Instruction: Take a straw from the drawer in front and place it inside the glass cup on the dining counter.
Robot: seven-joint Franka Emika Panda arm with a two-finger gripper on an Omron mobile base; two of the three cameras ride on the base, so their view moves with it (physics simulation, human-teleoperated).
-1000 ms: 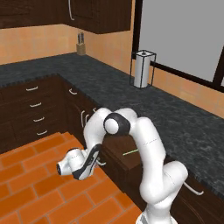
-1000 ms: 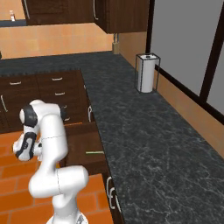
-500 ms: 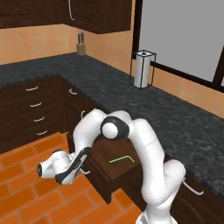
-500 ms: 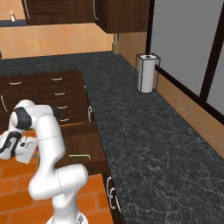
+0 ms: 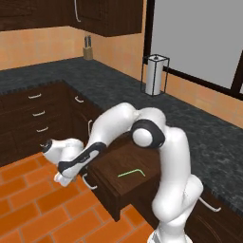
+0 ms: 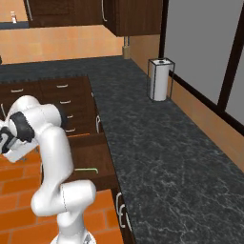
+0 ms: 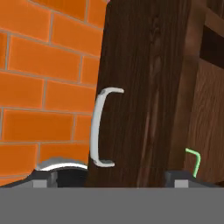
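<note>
The dark wooden drawer [image 5: 124,189] stands pulled out over the floor. The thin light-green straw [image 5: 130,172] lies flat on its bottom, also in the right base view [image 6: 86,169]. My gripper [image 5: 63,174] hangs low, just left of the drawer front, open and holding nothing. In the hand view the gripper [image 7: 112,178] faces the drawer front, its tips spread wide either side of the curved silver-white handle [image 7: 97,131] without touching it. The straw's bent tip [image 7: 194,160] peeks out at the right. The glass cup and dining counter are out of view.
Orange brick floor [image 5: 33,209] spreads in front of the cabinets. A black speckled counter [image 6: 157,152] carries a paper towel holder [image 5: 155,75] and a knife block [image 5: 88,52]. A bank of shut drawers [image 5: 37,114] stands at the left.
The drawer has slid out into the room and more of the straw has come into sight. My gripper has opened and let go of the handle, ending low and left of the drawer front.
</note>
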